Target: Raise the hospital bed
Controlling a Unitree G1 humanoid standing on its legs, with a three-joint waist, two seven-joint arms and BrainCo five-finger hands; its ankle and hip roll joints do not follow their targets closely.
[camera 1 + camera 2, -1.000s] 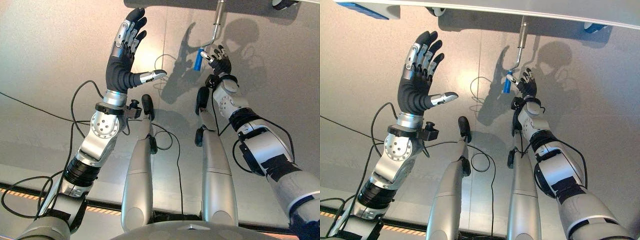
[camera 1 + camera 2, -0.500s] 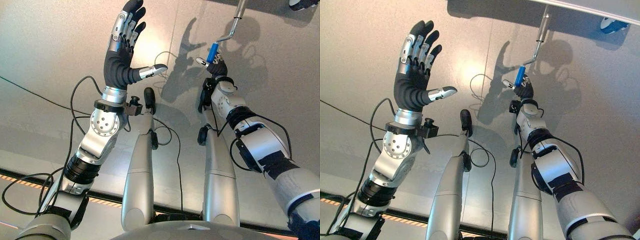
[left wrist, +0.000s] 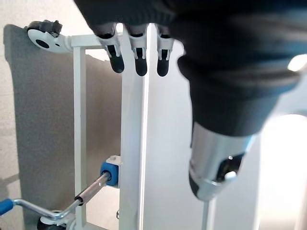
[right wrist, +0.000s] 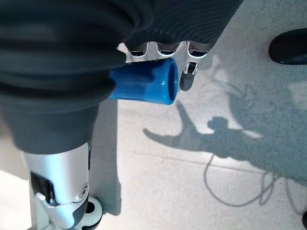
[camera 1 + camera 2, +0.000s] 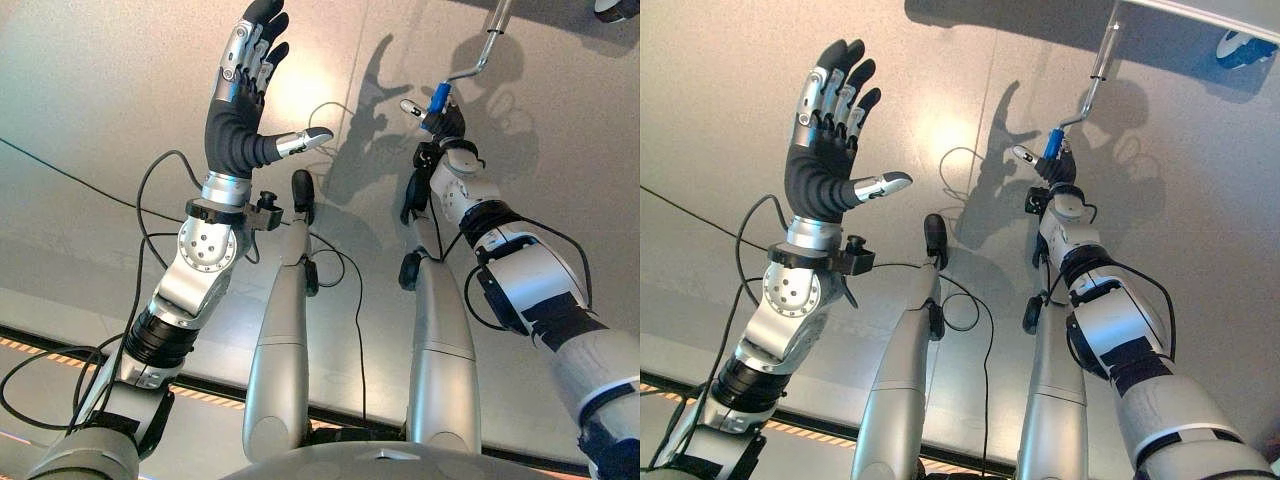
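At crank: blue handle (image 4: 144,86) | inside open right robot hand (image 5: 447,120)

Counted two robot hands: one left hand (image 5: 240,120), one right hand (image 5: 447,120). Logged one crank (image 3: 91,189), a single bent metal rod. Noted one blue grip (image 4: 144,86) at its free end and one blue collar (image 3: 109,173) where the rod met the frame. Recorded one white bed frame (image 3: 79,120). Tallied two casters in the left wrist view: upper caster (image 3: 43,36) at a frame corner, lower caster (image 3: 53,223) just beside the crank. Spotted one more wheel (image 4: 92,215) in the right wrist view; could not tell whether it was among the two already tallied.
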